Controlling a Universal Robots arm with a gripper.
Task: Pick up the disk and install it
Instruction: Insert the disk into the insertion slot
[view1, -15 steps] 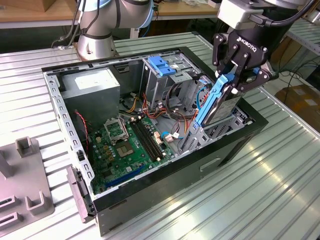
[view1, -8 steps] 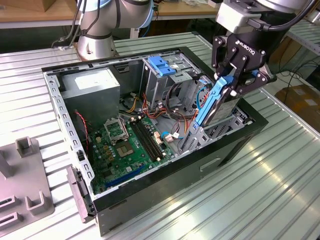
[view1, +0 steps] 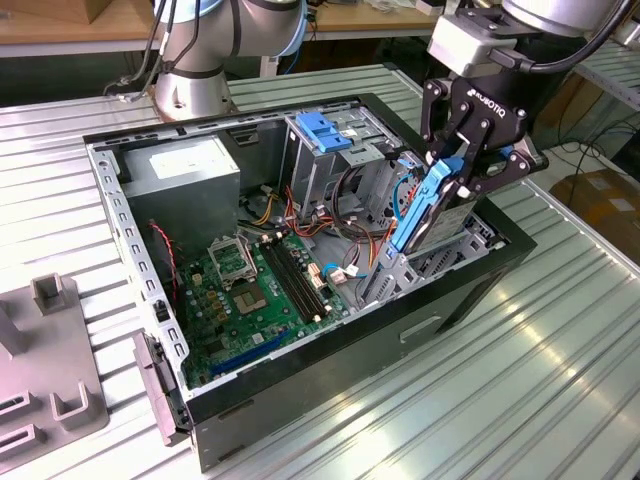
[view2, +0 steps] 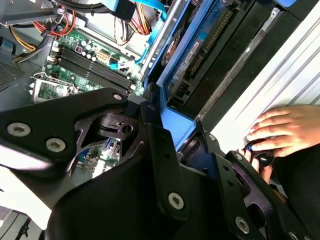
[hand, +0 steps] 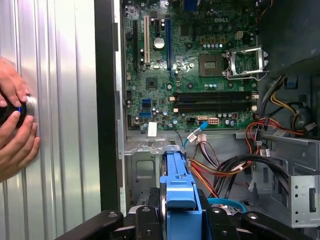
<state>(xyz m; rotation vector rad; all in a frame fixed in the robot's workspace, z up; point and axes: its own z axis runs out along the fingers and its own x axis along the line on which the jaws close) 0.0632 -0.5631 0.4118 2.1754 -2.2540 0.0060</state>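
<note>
Ribbed silver metal tabletop (view1: 560, 390) runs under the whole scene, with wooden benches behind it. At the exterior view's left, a grey plastic fixture with upright blocks (view1: 45, 380) sits on the table, apart from the open black desktop computer case (view1: 300, 385) lying on its side in the middle. Behind the case, the arm's grey cylindrical base (view1: 195, 80) stands on the table. Inside the case, a large grey box with a white label (view1: 190, 170) fills the far corner, and the green motherboard (view1: 250, 300) lies flat below it. Next comes a metal drive cage topped by a bright blue plastic latch (view1: 322, 130), with red, yellow and black wires bunched beside it. Toward the exterior view's right, the arm's wrist reaches down from above and its black gripper (view1: 458, 172) points down over the case's right end. It is clamped on the upper end of the disk (view1: 418, 210), a flat grey metal drive edged by a blue plastic rail. The disk hangs steeply tilted, its lower end down among the metal brackets of the case's right-hand bay. In the first wrist view, the disk's blue rail (hand: 179, 182) sticks out between the black fingers (hand: 150, 220) toward the motherboard. A person's hand (hand: 15, 130) rests around a small dark round object on the tabletop, just outside the case wall.
</note>
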